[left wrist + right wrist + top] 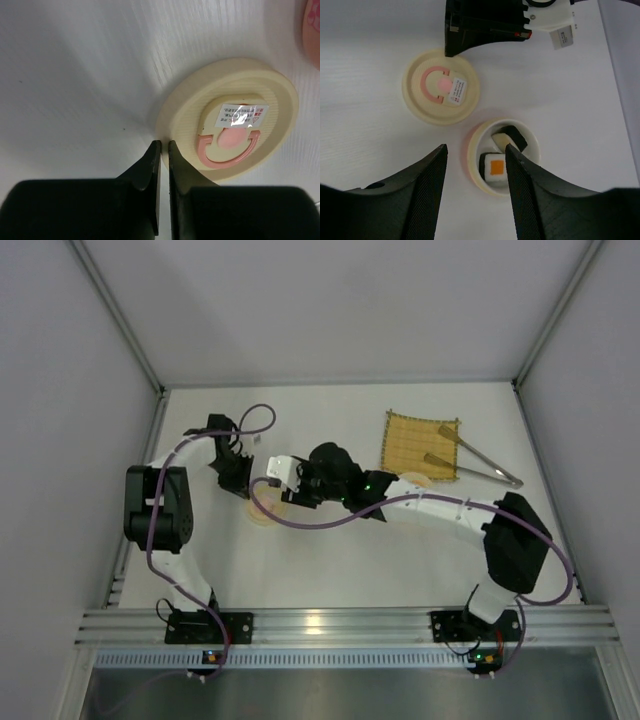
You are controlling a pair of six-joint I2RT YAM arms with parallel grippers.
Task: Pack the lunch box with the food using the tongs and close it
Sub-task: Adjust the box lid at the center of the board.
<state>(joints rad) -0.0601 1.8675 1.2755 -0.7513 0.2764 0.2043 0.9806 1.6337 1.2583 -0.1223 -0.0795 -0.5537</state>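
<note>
The lunch box (532, 145) is a round cream tub, open, with two sushi rolls in it, one showing its orange centre (494, 168) and one lying tilted (512, 137). Its round cream lid (440, 87) with a pink handle lies flat on the table just beside it. My left gripper (164, 144) has its jaws closed on the lid's (230, 120) near rim. My right gripper (476, 146) hangs open above the box's left side with nothing between its fingers. The tongs (480, 465) lie at the right edge of the bamboo mat (418, 443), far from both grippers.
The bamboo mat lies at the back right of the white table. A cream disc (415, 480) shows beside it, partly under my right arm. Both arms crowd together at centre left, with a purple cable (300, 520) looping between them. Grey walls close in three sides.
</note>
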